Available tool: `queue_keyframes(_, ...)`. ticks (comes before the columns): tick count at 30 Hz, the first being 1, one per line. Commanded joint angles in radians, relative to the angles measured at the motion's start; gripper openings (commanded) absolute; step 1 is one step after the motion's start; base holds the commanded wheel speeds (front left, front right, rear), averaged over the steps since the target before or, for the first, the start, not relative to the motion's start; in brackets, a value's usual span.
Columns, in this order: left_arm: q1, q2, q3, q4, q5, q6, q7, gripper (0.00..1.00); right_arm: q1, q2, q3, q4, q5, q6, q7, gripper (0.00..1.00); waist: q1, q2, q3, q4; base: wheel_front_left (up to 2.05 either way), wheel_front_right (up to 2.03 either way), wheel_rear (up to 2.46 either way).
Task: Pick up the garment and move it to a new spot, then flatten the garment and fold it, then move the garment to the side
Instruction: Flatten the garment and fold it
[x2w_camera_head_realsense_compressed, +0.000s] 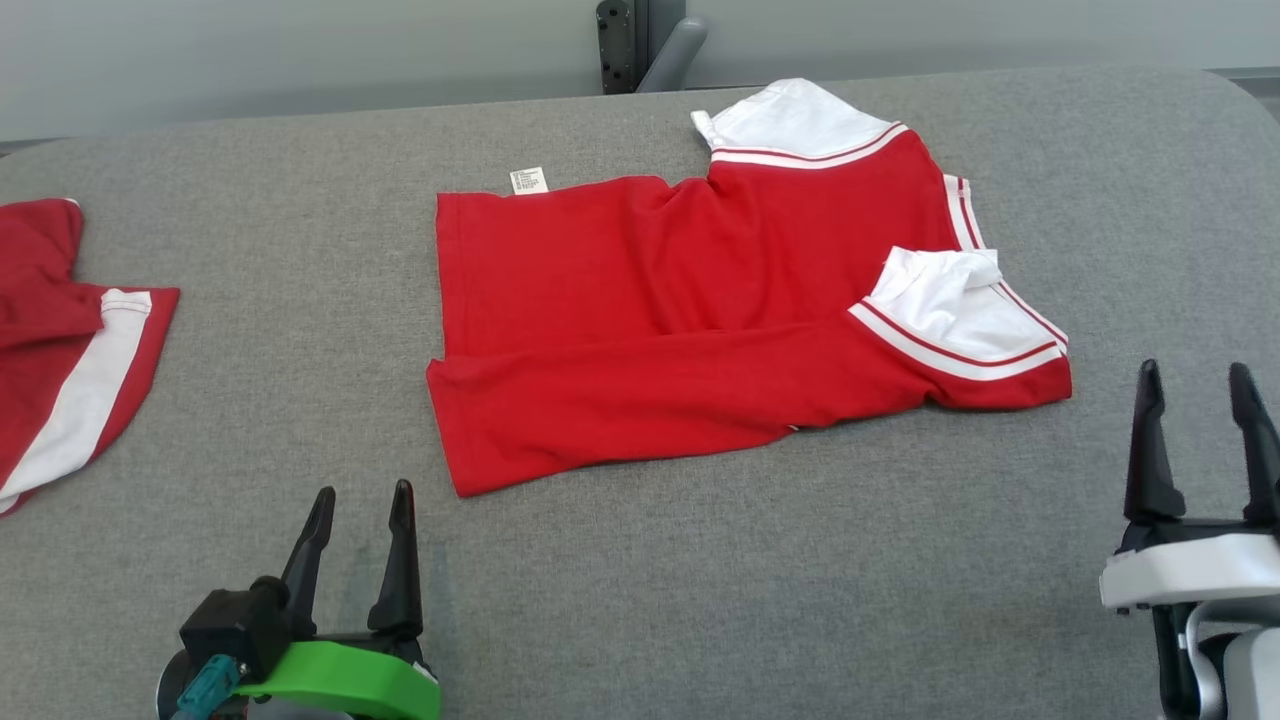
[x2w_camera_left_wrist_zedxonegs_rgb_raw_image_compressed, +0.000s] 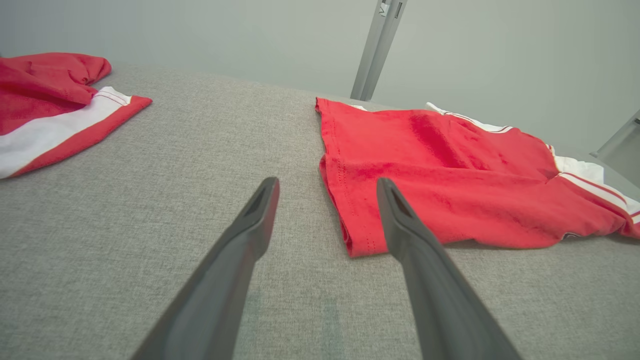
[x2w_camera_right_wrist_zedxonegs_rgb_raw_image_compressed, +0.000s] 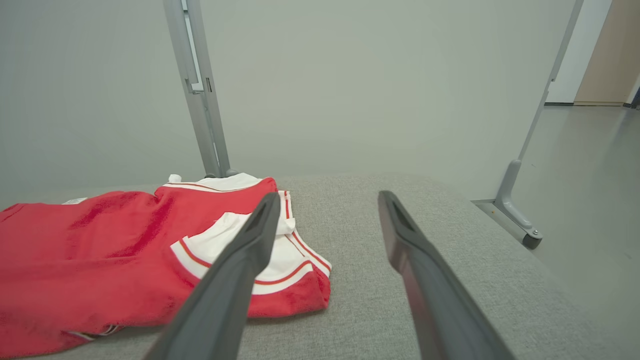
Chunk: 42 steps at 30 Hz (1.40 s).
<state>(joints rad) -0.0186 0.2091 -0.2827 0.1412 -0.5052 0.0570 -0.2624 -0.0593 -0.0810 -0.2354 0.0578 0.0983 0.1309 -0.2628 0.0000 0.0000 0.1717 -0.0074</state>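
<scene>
Red shirt is lying part-folded mid-frame on the grey surface, with the left gripper at lower left and the right gripper at lower right both hovering apart and empty, so the fold step is probably in hand, next calling for a grasp on the shirt's near edge.

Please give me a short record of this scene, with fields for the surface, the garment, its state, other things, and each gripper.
surface: grey padded table
garment: red shirt, lying in the middle of the table
state: partly folded lengthwise, a white sleeve on top, a label showing at the far edge
other: second garment, red and white, at the robot's left
left gripper: open, empty
right gripper: open, empty
</scene>
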Motion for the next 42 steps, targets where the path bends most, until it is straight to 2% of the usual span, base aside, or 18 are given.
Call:
queue_keyframes(1,0.014,-0.011,0.017,-0.002,0.016,-0.013,-0.003,1.0,0.022,0.006,0.002,-0.002,-0.013,-0.001,-0.002,1.0,0.0,0.0,-0.006,0.0,0.0,0.0,0.0)
queue_keyframes(9,0.027,-0.072,0.093,0.028,0.085,-0.075,-0.003,1.0,0.018,0.013,0.023,0.036,-0.04,-0.001,-0.003,1.0,0.0,0.0,-0.01,0.007,0.0,0.0,0.0)
queue_keyframes(17,-0.08,-0.101,0.091,0.156,0.102,-0.118,0.0,1.0,-0.089,-0.05,0.057,0.15,-0.057,-0.001,-0.003,1.0,0.0,0.0,0.051,0.012,0.0,0.0,0.0)
queue_keyframes(27,-0.259,-0.111,0.048,0.324,0.091,-0.143,0.043,1.0,-0.258,-0.103,0.095,0.379,-0.092,-0.001,-0.003,1.0,0.0,0.0,0.121,0.021,0.0,0.0,0.0)
queue_keyframes(42,-0.363,-0.13,-0.007,0.468,0.057,-0.168,0.08,1.0,-0.384,-0.099,0.083,0.595,-0.104,-0.001,-0.003,1.0,0.0,0.0,0.174,0.02,0.0,0.0,0.0)
